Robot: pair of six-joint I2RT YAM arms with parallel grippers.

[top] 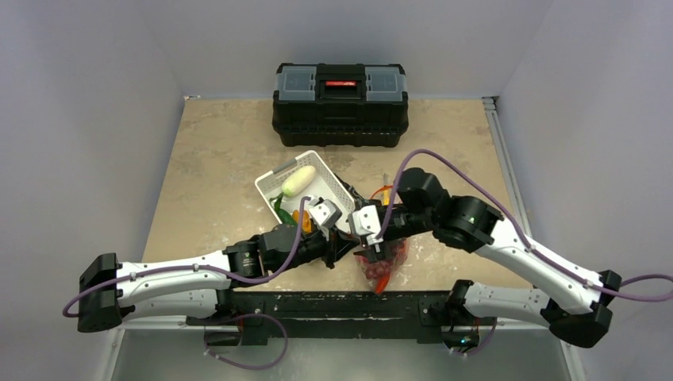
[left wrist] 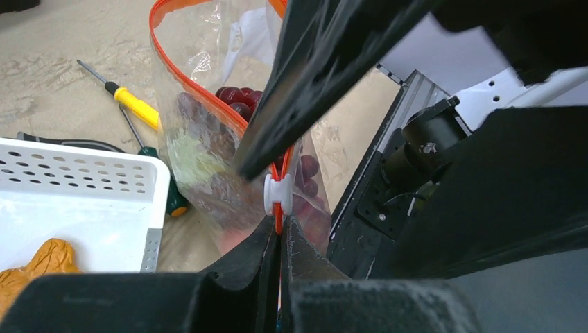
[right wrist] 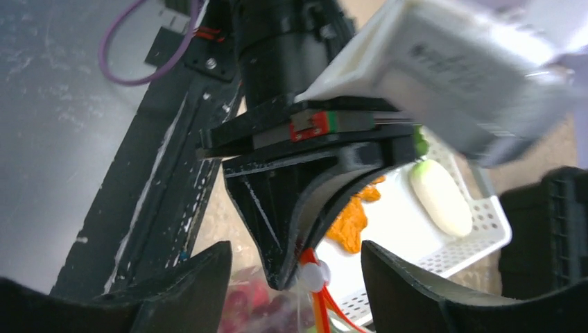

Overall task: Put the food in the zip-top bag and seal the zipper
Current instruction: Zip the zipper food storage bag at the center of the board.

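Zip-top bag [left wrist: 208,146]: clear, held upright on the surface just beside the white basket [left wrist: 83,182], with grapes [left wrist: 236,97] inside. Left fingers [left wrist: 270,236] pinch the zipper [left wrist: 158,52] end below its white slider [left wrist: 276,194], likely anchoring it for sealing. Right fingers [right wrist: 194,284] are spread, flanking the slider and gripping nothing. White oblong [right wrist: 440,198] lies in the basket, not yet bagged.

Plain pale grey walls [top: 95,71] rise behind and beside the black toolbox [top: 340,103], which stands on a mottled beige bench [top: 214,159].
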